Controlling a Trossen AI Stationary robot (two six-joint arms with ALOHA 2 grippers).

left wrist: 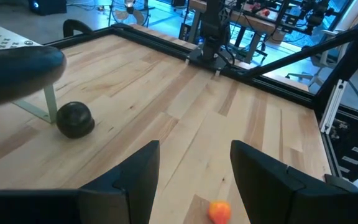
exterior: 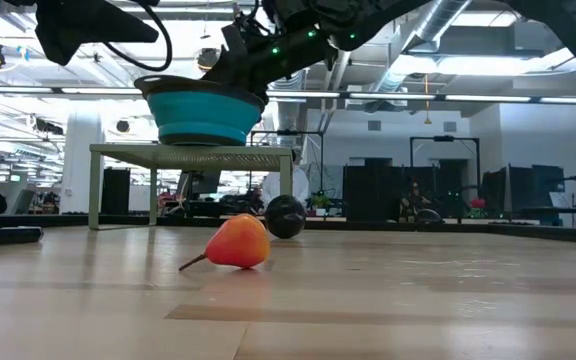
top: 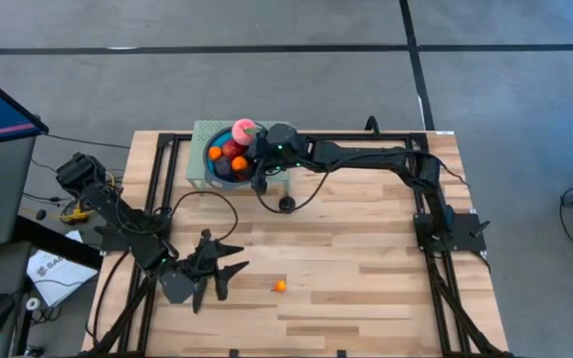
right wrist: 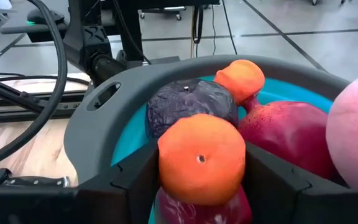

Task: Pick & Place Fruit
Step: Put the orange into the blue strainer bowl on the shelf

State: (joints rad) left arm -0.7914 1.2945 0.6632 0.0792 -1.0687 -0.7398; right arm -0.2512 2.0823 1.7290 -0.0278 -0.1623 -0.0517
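A blue bowl (top: pixel 213 169) stands on a pale green stand (top: pixel 199 132) at the table's far side. It holds a pink fruit (top: pixel 244 129), red, dark purple (right wrist: pixel 188 102) and orange pieces. My right gripper (top: pixel 260 161) is over the bowl, part open around an orange fruit (right wrist: pixel 201 158). A dark round fruit (top: pixel 286 204) lies on the table by the stand. A small orange fruit (top: pixel 280 285) lies near the front. My left gripper (top: pixel 229 270) is open and empty, just left of it; the fruit shows ahead of its fingers (left wrist: pixel 218 211). My right gripper has the orange fruit between its two fingers. The fingers slant down into the bowl from the table's right side. The fruit sits above a red piece (right wrist: pixel 197 208); whether it rests on that piece I cannot tell.
The stand's thin legs (left wrist: pixel 51 106) stand on the table near the dark fruit (left wrist: pixel 74 119). A black frame (top: pixel 421 214) runs along the table's sides. A loose cable (top: pixel 229 204) loops above the table left of the dark fruit. Bare wood lies at the middle and right.
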